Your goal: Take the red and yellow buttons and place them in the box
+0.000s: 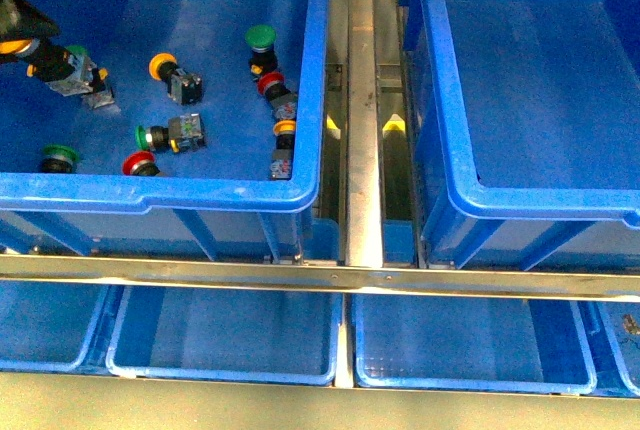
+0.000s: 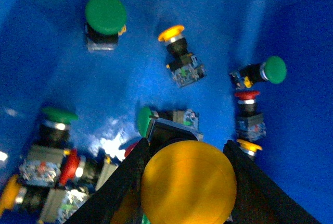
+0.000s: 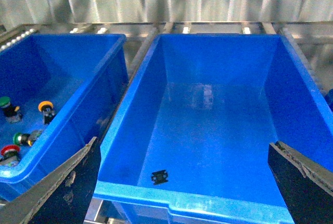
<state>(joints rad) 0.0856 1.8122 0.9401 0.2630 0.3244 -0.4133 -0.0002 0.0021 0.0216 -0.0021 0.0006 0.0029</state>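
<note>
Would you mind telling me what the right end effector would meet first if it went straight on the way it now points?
Likely the bare floor of the box; nothing stands between, though depth is unclear.

1. A green-capped switch (image 1: 260,38) sits near the right wall of the left bin (image 1: 150,193); a second green switch (image 1: 57,158) lies by its front wall.
2. Shallow blue trays (image 1: 225,335) sit below a metal rail (image 1: 200,272).
3. A metal bar (image 1: 362,100) stands just right of that bin.

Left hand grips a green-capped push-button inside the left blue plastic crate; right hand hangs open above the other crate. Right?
No. The round-capped push-button in the left hand is yellow-orange, not green; the left wrist view shows it. The rest holds.
</note>
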